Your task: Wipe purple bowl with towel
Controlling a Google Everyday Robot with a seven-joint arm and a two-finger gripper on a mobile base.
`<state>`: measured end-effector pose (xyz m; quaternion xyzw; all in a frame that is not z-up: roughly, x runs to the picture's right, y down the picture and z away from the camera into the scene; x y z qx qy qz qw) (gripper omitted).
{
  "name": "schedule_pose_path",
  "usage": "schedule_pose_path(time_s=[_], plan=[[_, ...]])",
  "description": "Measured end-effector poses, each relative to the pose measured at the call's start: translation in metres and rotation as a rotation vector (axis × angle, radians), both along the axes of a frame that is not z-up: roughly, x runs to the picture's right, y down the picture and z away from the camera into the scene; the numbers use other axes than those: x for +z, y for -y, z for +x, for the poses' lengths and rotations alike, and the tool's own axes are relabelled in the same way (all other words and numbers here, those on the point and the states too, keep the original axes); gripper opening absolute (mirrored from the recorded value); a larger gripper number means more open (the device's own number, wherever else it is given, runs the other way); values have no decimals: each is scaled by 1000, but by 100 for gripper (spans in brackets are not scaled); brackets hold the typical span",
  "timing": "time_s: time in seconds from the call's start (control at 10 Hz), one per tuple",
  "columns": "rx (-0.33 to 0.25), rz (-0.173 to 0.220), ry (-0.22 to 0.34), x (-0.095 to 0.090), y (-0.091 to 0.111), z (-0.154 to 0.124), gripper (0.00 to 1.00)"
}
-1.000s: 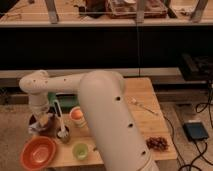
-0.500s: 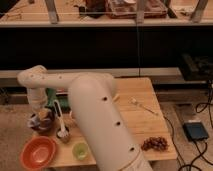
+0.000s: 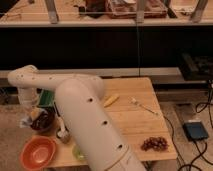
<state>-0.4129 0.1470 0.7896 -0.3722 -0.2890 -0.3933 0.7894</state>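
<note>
The purple bowl (image 3: 45, 121) is a dark bowl at the table's left edge, partly hidden by my arm. My gripper (image 3: 32, 114) hangs from the white forearm straight down at the bowl's left rim. A pale bunched cloth, apparently the towel (image 3: 28, 120), shows right under the gripper, against the bowl. My broad white arm (image 3: 90, 125) crosses the left half of the table and hides what lies behind it.
An orange bowl (image 3: 37, 152) sits at the front left, with a small green cup (image 3: 78, 152) to its right. A white utensil (image 3: 63, 133) lies by the purple bowl. A banana (image 3: 111, 100), a fork (image 3: 145, 106) and grapes (image 3: 155, 144) lie on the wooden table (image 3: 135, 125). A green object (image 3: 47, 97) is at the back left.
My arm has swung further left and towards the camera, uncovering the banana. The gripper has stayed low at the purple bowl's left side, shifting slightly.
</note>
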Motion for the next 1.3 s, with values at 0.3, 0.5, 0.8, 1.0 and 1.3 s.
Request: schedule_pose_path(time_s=[0.3,0.5,0.8,1.0,1.3], plan=[[-10,-8,37,-18,-22,-2,0],[-11,-8,54,-33,-34,5,0],[3,-10,36,-42,-38,29,0],[19,-12,8,-45,-40,46,0],[39,-15,-18,-41,-39,59,0]])
